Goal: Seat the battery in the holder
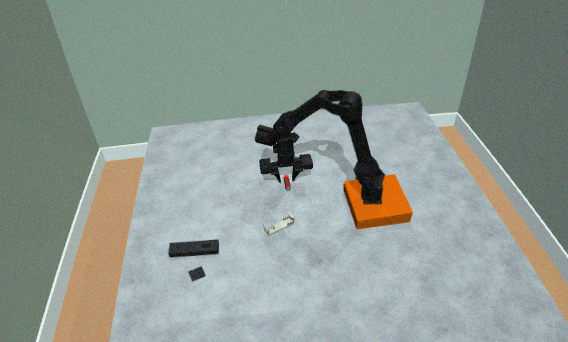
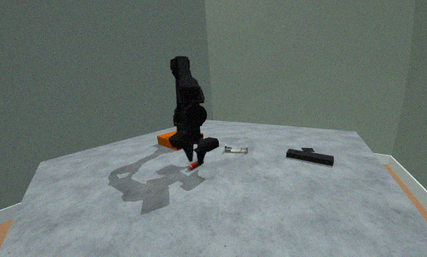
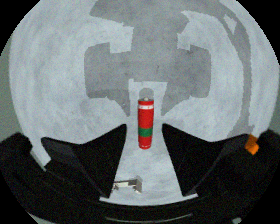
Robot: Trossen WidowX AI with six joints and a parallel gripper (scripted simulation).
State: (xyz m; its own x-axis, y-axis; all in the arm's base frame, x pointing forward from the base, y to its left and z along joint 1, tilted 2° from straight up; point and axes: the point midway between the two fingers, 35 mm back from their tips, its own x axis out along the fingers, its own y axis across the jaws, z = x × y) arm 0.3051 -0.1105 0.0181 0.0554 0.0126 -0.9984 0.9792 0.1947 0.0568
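Note:
The battery (image 1: 287, 185) (image 2: 192, 165) (image 3: 145, 117) is red with a green band and a pale band. It lies on its side on the table, its small metal terminal at the top in the wrist view. My gripper (image 1: 287, 180) (image 2: 195, 162) (image 3: 144, 127) is open and points down, its fingertips just above the battery, one to each side of it. Any contact is too small to tell. The pale holder (image 1: 279, 226) (image 2: 236, 151) (image 3: 139, 185) stands apart from the battery, nearer the front in the top view; a finger partly hides it in the wrist view. Its spring and lip are too small to tell apart.
A long black block (image 1: 194, 248) (image 2: 310, 157) lies left of the holder in the top view. A small dark square (image 1: 197, 273) (image 2: 307, 149) lies near it. The arm stands on an orange base (image 1: 384, 216) (image 2: 166, 140) (image 3: 252, 145), right of the holder in the top view.

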